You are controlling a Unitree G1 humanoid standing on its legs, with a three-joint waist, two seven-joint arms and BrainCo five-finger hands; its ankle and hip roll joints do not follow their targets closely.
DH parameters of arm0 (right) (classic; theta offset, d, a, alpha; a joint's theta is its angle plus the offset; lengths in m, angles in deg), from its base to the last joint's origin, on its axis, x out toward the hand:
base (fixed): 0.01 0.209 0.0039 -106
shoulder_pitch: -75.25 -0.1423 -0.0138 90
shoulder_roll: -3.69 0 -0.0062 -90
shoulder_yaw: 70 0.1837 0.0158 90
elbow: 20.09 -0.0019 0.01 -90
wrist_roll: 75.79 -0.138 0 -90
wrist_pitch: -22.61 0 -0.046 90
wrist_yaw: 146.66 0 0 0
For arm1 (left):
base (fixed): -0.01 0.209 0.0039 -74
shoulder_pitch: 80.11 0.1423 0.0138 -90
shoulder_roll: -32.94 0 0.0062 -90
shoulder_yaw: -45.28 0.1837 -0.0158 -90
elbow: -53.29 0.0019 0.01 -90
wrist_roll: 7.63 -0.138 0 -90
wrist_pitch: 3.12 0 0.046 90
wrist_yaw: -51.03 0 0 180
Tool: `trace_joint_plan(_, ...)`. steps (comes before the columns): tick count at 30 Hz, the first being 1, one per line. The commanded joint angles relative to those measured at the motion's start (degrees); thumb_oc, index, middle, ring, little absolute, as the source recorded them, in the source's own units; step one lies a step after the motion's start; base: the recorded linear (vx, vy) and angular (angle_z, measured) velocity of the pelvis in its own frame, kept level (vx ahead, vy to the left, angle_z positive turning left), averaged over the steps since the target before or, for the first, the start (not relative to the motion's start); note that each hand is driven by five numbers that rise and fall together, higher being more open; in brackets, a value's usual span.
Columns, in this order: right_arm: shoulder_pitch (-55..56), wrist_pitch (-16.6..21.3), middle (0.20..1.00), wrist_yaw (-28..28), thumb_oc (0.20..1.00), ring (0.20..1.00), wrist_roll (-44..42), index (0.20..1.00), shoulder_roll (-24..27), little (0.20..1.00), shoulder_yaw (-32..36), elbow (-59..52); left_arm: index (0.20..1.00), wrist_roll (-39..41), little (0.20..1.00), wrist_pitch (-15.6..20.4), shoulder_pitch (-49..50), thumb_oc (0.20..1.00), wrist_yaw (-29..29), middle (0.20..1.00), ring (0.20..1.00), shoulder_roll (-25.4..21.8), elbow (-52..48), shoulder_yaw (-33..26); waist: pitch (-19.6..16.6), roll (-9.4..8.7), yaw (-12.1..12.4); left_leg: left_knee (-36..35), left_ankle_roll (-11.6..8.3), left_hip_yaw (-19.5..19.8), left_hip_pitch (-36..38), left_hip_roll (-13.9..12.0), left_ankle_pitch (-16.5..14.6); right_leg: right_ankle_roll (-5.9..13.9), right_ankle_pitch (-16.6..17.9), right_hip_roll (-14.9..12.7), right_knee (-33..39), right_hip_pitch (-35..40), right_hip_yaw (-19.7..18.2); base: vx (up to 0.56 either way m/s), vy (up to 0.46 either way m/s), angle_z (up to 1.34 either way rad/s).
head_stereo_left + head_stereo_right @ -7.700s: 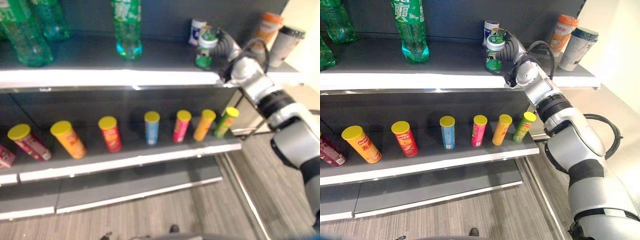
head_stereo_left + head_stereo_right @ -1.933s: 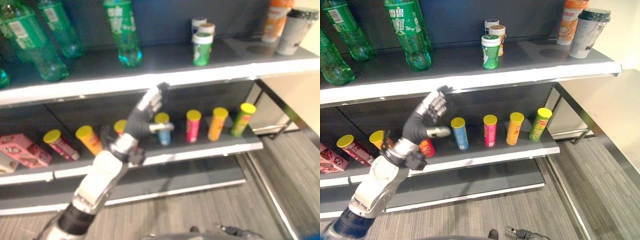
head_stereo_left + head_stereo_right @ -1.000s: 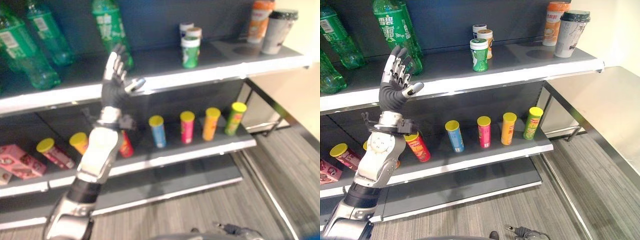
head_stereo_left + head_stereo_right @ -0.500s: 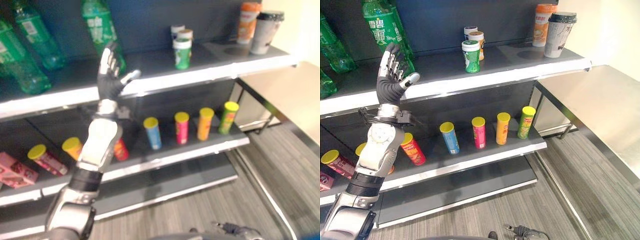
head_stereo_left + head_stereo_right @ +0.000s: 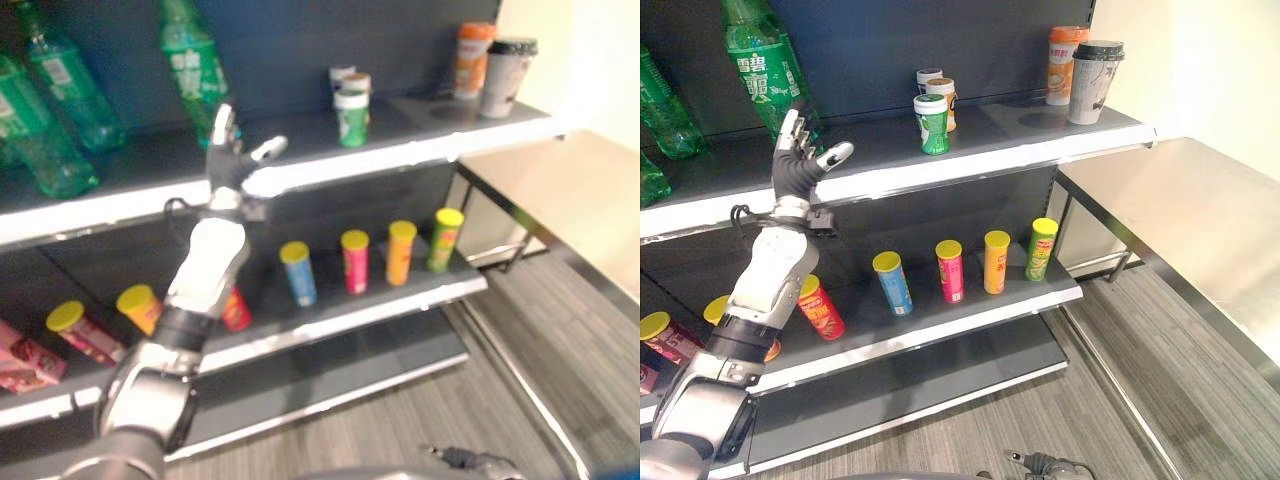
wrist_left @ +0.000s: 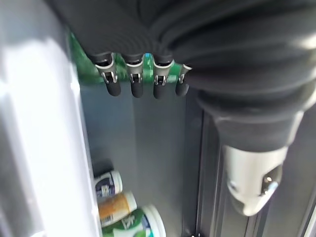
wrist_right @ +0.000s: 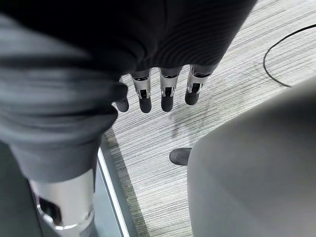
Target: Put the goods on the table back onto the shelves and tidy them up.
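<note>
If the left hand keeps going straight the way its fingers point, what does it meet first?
Probably the green bottle on the top shelf; the open left hand points up at it, though depth is unclear.

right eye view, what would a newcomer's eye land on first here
The left hand raised with straight fingers at the top shelf's front edge, just before a green soda bottle. Next, the row of bright yellow-lidded chip cans on the middle shelf, and the two lidded cups at the top shelf's right end.
</note>
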State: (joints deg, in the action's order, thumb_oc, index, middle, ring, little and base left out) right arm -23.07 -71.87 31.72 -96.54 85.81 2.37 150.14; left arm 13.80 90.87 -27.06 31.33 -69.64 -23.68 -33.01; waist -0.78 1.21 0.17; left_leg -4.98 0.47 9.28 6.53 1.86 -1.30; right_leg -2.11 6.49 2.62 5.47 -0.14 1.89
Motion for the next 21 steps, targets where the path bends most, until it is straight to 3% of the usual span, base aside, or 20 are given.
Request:
trace_joint_plan(1, -2.43, -0.33, 1.000, 0.34, 1.000, 1.000, 1.34, 1.000, -3.06, 1.000, -1.64, 2.42, 1.000, 2.76, 1.000, 0.80, -10.18, 1.000, -0.73, 1.000, 1.000, -2.50, 8.47, 1.53, -0.27, -0.40, -1.99, -0.02, -3.49, -1.84, 0.95, -4.23, -4.95, 6.83, -7.80, -4.32, -0.47, 6.53, -3.90, 0.01, 0.001, -0.05)
trace_joint_plan(8, -2.69, -0.40, 1.000, 0.19, 1.000, 1.000, 0.85, 1.000, -3.10, 1.000, -1.98, 2.35, 1.000, 3.90, 1.000, 0.68, -14.29, 1.000, -1.03, 1.000, 1.000, -1.04, 11.07, 3.73, -0.18, -0.17, -2.34, -0.02, -3.45, -2.06, 0.87, -4.12, -4.94, 6.94, -7.83, -4.43, -0.47, 6.39, -3.96, 0.00, 0.000, 0.00)
trace_joint_plan(21, -3.15, -0.29, 1.000, -0.18, 1.000, 1.000, -0.44, 1.000, -3.77, 1.000, -2.58, 2.84, 1.000, 2.20, 1.000, -0.31, -18.99, 1.000, -1.19, 1.000, 1.000, 7.74, 11.40, 7.20, 0.32, -0.37, -3.11, -0.02, -3.31, -2.46, 1.24, -4.02, -5.15, 6.85, -7.77, -4.55, -0.47, 6.52, -4.41, 0.00, -0.001, 0.00)
